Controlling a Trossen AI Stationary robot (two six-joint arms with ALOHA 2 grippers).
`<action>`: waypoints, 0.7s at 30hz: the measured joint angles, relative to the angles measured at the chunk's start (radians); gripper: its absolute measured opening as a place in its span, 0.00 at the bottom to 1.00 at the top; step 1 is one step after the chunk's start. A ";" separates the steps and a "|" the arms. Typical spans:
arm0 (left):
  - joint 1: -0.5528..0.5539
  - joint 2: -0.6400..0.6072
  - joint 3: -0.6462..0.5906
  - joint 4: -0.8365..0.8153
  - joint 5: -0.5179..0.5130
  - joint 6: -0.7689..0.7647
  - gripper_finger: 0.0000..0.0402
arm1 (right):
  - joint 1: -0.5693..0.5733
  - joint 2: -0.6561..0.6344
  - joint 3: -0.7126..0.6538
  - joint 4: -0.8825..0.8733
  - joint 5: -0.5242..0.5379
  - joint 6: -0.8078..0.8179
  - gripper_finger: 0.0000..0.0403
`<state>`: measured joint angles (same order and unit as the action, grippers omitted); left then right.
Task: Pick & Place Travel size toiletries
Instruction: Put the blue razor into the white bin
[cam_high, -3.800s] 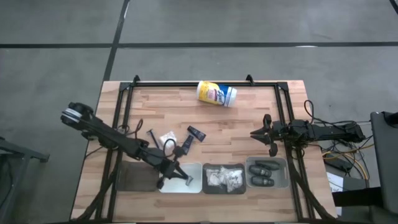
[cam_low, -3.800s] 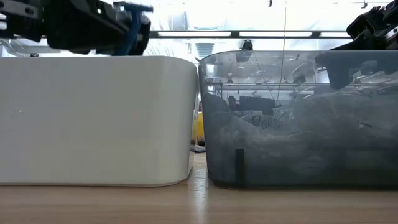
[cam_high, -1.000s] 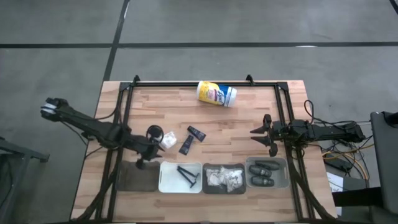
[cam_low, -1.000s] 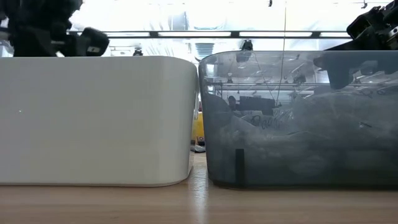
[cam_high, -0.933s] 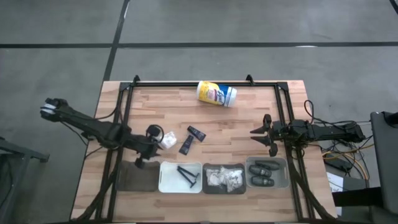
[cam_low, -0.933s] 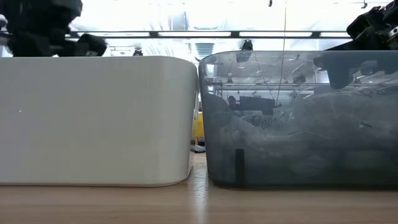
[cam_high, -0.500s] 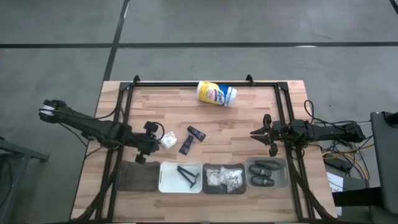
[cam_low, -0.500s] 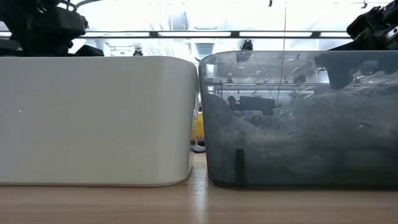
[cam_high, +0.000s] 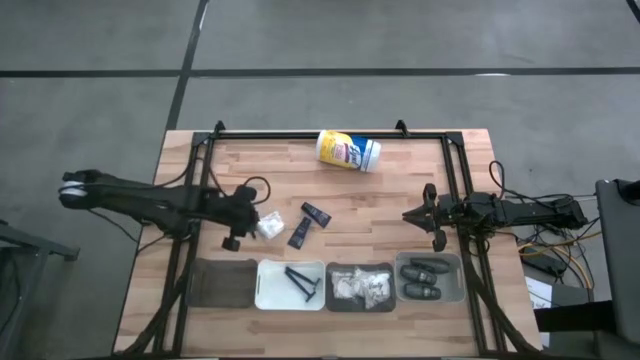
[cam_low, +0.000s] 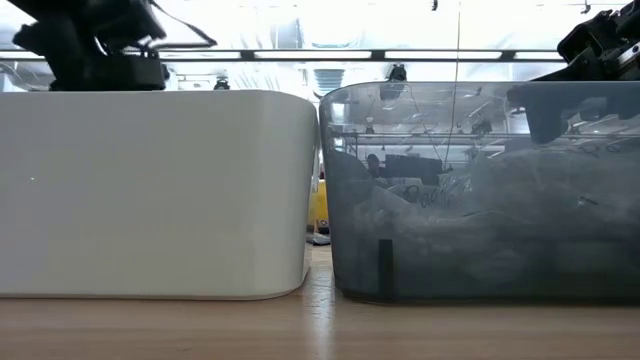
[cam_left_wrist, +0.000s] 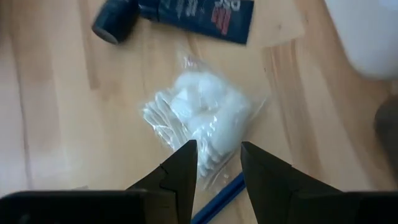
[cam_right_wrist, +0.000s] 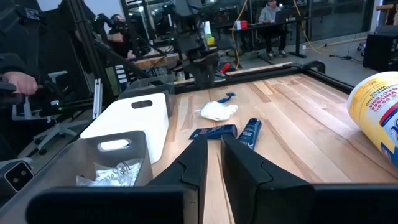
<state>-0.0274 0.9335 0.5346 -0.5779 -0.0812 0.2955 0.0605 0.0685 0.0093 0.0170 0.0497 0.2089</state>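
both arms are dark, slim and jointed. the left arm (cam_high: 150, 202) ends its far link in a pale grey cap, and a thin black cable loops beside its wrist, just behind the fingers (cam_left_wrist: 186, 169). these are matte black, angular wedges. the right arm (cam_high: 510, 212) trails bundled cables behind its fingers (cam_right_wrist: 196, 163).

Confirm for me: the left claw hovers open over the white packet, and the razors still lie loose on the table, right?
Not quite. Only one razor still lies loose on the table; two already lie in the white bin, as the high view shows. The rest holds: the left claw hovers open over the white packet, with two black tubes beside it.
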 joint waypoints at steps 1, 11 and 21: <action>0.012 0.011 0.000 -0.006 0.005 0.034 0.32 | 0.000 0.000 0.000 0.000 0.000 0.000 0.11; 0.036 0.114 0.008 -0.147 -0.043 0.333 0.32 | 0.000 0.000 0.000 0.000 0.000 0.000 0.20; 0.036 0.188 0.000 -0.132 -0.056 0.374 0.32 | 0.000 0.000 0.000 0.000 0.000 0.000 0.27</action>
<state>0.0082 1.1214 0.5350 -0.7103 -0.1368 0.6697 0.0605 0.0681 0.0093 0.0170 0.0498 0.2089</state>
